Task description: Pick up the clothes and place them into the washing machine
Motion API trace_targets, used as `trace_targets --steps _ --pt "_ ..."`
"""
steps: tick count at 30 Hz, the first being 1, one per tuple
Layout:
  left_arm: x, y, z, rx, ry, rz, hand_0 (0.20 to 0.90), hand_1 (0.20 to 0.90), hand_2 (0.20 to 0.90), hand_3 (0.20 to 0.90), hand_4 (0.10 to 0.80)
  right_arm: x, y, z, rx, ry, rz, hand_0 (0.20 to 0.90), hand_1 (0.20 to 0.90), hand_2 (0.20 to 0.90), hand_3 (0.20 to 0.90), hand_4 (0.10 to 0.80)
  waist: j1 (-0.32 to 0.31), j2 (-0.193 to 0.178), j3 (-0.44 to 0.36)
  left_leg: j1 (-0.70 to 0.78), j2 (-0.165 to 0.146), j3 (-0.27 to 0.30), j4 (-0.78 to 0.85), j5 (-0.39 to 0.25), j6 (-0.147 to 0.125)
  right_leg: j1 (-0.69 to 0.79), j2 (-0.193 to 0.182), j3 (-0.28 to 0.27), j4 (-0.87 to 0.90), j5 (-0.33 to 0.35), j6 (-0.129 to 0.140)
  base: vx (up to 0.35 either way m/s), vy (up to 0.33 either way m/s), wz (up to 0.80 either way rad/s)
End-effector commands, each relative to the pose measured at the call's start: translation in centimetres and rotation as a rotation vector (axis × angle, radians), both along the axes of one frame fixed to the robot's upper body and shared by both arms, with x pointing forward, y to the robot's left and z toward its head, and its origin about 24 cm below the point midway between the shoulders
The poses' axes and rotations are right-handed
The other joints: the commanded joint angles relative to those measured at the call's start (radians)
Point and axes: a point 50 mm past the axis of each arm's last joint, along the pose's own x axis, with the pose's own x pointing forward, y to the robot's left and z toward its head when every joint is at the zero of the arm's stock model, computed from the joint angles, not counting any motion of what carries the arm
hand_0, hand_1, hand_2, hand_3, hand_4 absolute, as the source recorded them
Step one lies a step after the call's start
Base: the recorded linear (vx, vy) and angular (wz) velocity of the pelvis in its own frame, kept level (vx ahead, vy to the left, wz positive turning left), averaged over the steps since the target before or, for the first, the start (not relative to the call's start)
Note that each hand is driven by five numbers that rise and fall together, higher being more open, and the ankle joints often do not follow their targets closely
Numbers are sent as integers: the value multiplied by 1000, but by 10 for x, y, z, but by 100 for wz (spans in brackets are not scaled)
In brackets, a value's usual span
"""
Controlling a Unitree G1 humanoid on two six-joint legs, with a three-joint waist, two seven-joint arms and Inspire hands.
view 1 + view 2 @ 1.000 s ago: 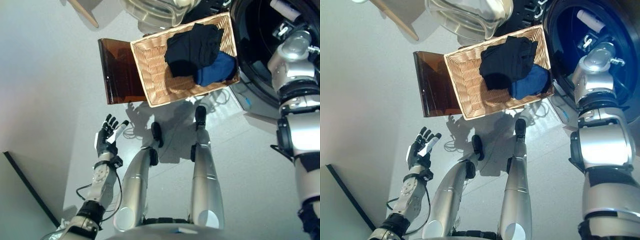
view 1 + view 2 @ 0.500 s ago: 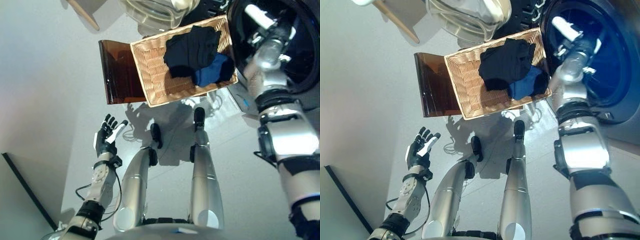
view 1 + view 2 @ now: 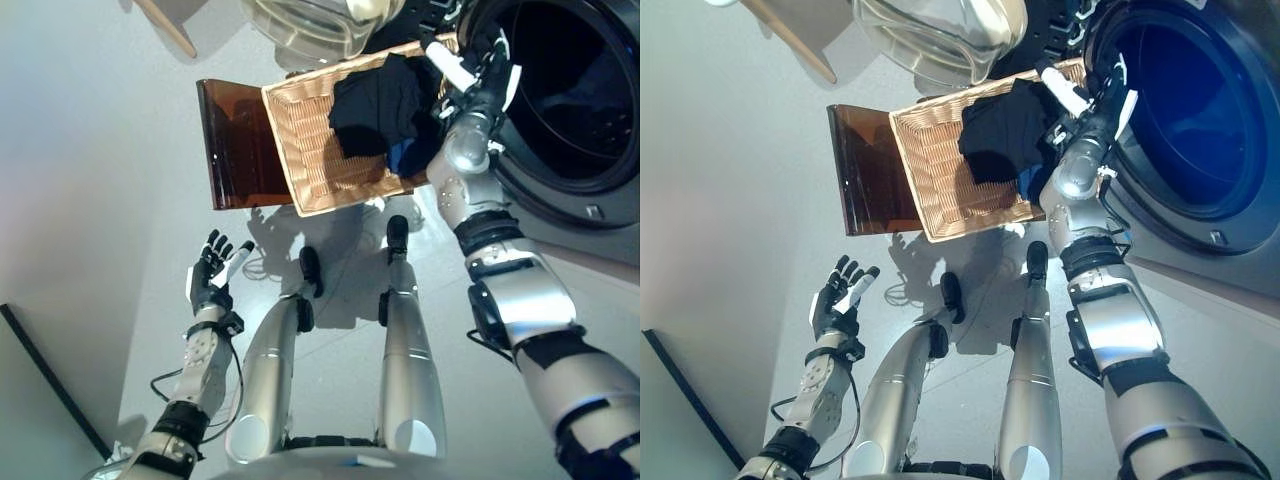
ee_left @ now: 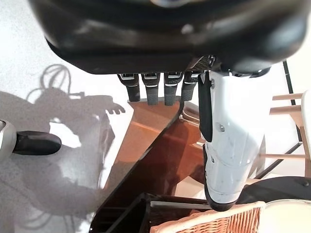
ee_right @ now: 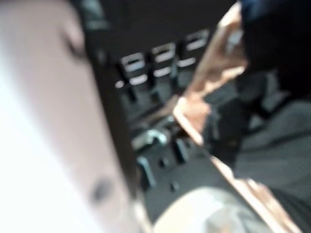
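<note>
1. The right hand (image 3: 478, 72) is hanging over the basket (image 3: 300, 150) corner nearest the washing machine (image 3: 575, 110), up around 1 o'clock from the robot. Its fingers look spread and relaxed with nothing in them.
2. The clothes are all sitting in the basket: a black garment (image 3: 378, 105) heaped on top and a blue one (image 3: 408, 155) peeking out underneath, right beside that hand.
3. To do this grab well, I'd say it should be dropping straight onto the black heap and closing deep into the folds, not skimming the top layer, and keeping clear of the wicker rim so the basket doesn't tip or slide.
4. The left hand (image 3: 212, 275) is idling low at about 11 o'clock, fingers open, holding nothing.
5. Versus a second ago: the right arm was reaching inside the drum, and now it's swung out and over to the basket. The clothes and left hand are looking the same.
</note>
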Motion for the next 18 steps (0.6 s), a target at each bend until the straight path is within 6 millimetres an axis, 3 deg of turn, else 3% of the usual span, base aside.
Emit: trace_targets --steps 1,9,10,13,15,18 --pt "-11 26 7 79 -42 83 900 900 900 900 800 -13 10 41 -41 -239 29 900 900 900 900 800 50 16 -38 38 -26 -22 -168 86 -60 21 35 -63 141 -160 -40 0 0 0" --pt "-10 24 7 82 -44 107 900 900 900 900 800 -27 3 14 -217 -207 -67 900 900 900 900 800 35 8 -34 43 -27 -22 -171 87 -57 27 33 -62 142 -158 -37 0 0 0" --pt "-11 23 7 82 -45 112 900 900 900 900 800 -33 -1 2 -291 -187 -100 900 900 900 900 800 30 6 -33 45 -28 -23 -172 87 -55 30 32 -63 142 -158 -35 0 0 0" --pt "-13 22 7 101 -50 110 900 900 900 900 800 -42 -11 -12 -473 -156 -158 900 900 900 900 800 26 7 -32 49 -30 -27 -176 89 -54 37 28 -67 138 -158 -31 5 -1 2" --pt "-13 22 8 107 -55 107 900 900 900 900 800 -45 -15 -14 -531 -149 -183 900 900 900 900 800 27 8 -33 50 -31 -30 -178 90 -54 39 28 -68 137 -158 -31 0 0 0" --pt "-18 24 6 126 -57 92 900 900 900 900 800 -51 -35 -21 -799 -92 -297 900 900 900 900 800 27 8 -43 56 -35 -37 -187 91 -51 46 27 -73 133 -159 -27 16 -5 4"
